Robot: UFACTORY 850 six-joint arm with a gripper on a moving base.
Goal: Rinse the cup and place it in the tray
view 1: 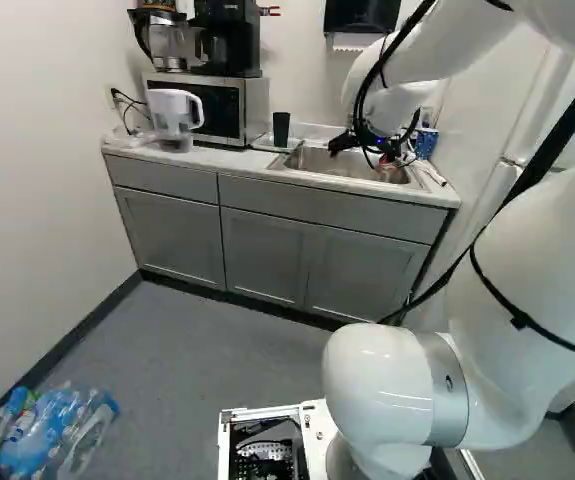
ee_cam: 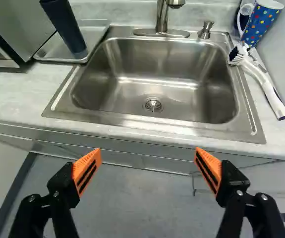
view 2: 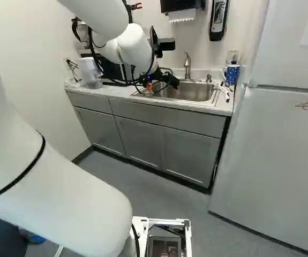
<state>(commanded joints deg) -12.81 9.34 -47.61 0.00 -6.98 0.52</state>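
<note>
Left base view: nearest, at the foot, a white frame point(view 1: 259, 412) w/ wiring inside is seen beside the arm's lowest joint. Farther out on the floor point(view 1: 207, 350), at L, a heap of plastic bottles point(view 1: 52, 430) is seen. In the R base view the R side is taken up by the fridge point(view 2: 271, 160).

Gripper point(view 2: 162, 84) is held up at the counter, near the sink. In the wrist view its jaws are spread wide, orange pads point(ee_cam: 86, 170) well apart, nothing gripped. Cabinets point(view 1: 267, 260) are seen below; the front edge of the counter point(ee_cam: 18, 106) is crossed btwn gripper and sink point(ee_cam: 152, 74).

Dark cup point(ee_cam: 65, 29) is stood on the tray point(ee_cam: 95, 37), just beside the sink, hard by the microwave point(view 1: 257, 105); access is narrowed on that side. Opp. side is crowded: a brush point(ee_cam: 266, 87) is laid on the counter along the sink, its head near the spotted mug point(ee_cam: 263, 25). Sink's far side is blocked in part by the faucet point(ee_cam: 162, 17), w/ a soap pump point(ee_cam: 205, 29) set beside it.

Pitcher point(view 1: 172, 110) is placed by the microwave, w/ a coffee maker point(view 1: 229, 40) on top of the latter. On the back wall a towel dispenser point(view 2: 181, 6) is mounted.
</note>
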